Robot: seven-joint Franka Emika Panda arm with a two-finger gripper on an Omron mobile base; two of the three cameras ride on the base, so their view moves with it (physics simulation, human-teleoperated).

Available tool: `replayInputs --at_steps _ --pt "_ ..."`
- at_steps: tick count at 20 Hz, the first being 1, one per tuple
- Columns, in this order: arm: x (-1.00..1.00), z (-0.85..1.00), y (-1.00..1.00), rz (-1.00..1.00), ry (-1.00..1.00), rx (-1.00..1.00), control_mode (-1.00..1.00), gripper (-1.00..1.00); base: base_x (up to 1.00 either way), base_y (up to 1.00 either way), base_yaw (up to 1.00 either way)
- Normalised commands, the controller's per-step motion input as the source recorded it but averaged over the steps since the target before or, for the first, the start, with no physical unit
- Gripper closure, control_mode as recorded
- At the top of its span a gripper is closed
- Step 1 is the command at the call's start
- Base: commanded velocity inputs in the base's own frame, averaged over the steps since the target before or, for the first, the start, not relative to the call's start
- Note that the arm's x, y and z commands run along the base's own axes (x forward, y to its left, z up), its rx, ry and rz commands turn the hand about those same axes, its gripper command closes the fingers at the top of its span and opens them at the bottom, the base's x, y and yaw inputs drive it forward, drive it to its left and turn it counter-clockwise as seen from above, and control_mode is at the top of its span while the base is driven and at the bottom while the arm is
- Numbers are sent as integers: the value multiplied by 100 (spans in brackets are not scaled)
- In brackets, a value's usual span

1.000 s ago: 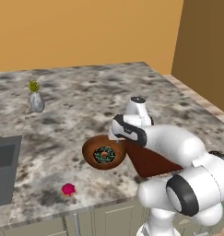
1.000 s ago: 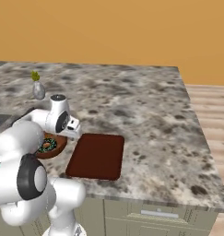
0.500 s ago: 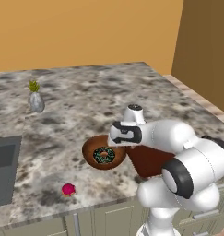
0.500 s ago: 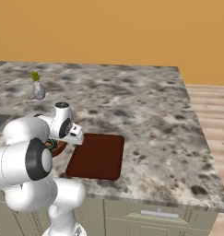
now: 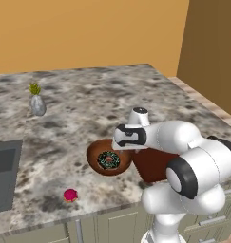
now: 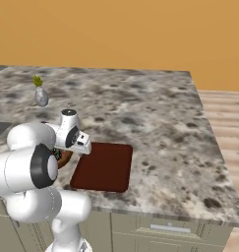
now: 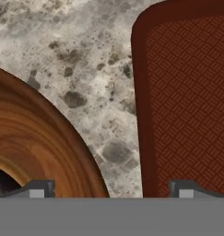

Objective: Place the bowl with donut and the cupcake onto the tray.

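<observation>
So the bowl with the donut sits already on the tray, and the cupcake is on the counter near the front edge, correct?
Not quite. The bowl with the donut sits on the counter beside the tray, as the hand view shows. The cupcake is on the counter near the front edge.

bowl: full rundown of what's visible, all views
The bowl is round, brown and wood-grained, with ringed grain on its inner wall in the hand view. It sits upright on the speckled stone counter, near the front edge, just left of the tray, with a strip of bare counter between them. The donut lies inside it. The hand hovers over the gap, one fingertip over the bowl's rim and one over the tray. No contact with the bowl can be made out.
</observation>
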Motion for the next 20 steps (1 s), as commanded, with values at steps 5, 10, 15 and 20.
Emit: replayInputs --at_steps 5,10,15,20 --pt "0 0 0 0 0 0 -100 100 0 0 0" --pt "-1 0 0 0 0 0 -100 100 0 0 0" --pt "-1 25 0 0 -4 2 -100 100 0 0 0" --pt "0 31 0 1 0 3 -100 100 0 0 0"
